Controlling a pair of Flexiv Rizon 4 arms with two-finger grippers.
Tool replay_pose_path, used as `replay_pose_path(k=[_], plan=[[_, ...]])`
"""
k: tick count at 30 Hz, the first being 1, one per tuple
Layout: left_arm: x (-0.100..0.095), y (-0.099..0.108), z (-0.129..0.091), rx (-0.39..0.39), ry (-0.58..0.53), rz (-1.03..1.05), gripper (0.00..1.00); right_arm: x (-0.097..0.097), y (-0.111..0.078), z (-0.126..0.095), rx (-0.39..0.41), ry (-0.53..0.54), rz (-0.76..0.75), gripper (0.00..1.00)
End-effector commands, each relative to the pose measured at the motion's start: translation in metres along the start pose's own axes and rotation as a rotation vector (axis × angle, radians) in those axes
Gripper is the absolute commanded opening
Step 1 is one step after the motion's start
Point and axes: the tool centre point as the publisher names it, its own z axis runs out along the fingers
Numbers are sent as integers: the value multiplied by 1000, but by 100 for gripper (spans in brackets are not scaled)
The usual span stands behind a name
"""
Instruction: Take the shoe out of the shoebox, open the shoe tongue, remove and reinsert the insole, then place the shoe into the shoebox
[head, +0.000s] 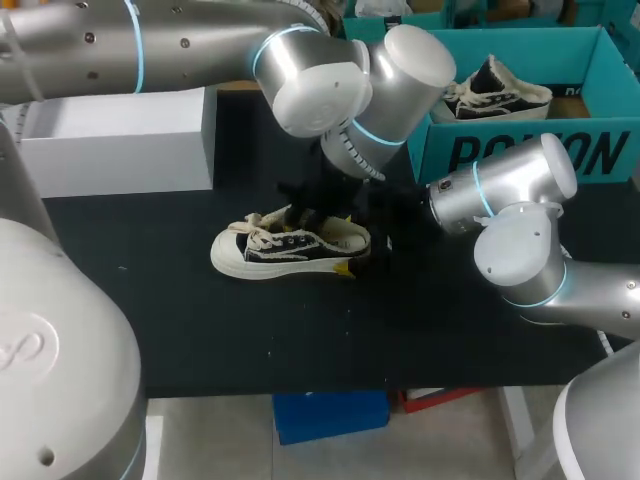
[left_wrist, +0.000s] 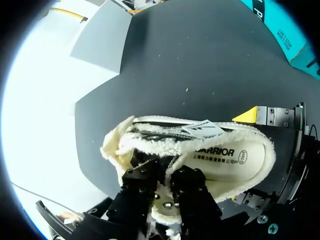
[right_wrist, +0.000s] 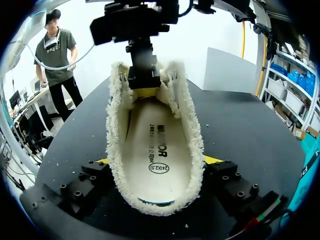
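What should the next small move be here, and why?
Probably the left gripper closes on the shoe tongue. The right gripper clamps the shoe at the heel, the opening is spread wide, and the insole lies flat inside.

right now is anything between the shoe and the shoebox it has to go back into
Yes. My right arm stands between the shoe and the teal shoebox, and a second shoe already lies inside it.
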Motion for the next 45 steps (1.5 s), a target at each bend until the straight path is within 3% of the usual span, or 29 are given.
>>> replay_pose_path(k=[1,4,6,30,36,45], plan=[[-2,-3,-5,-1,6,-5,0,-1,1,1,4,0,2,0],[-6,-5,-11,-5,21,-6,0,-1,1,1,4,0,2,0],[-10,-6,-15,-52,50,-10,0,-1,1,1,4,0,2,0],[-85,-9,-24,-27,216,-75,0,-1,1,1,4,0,2,0],[-97,-4,-17,-36,235,-93,0,-1,1,1,4,0,2,0],[-100,7,4,-64,258,-122,0,-1,1,1,4,0,2,0]])
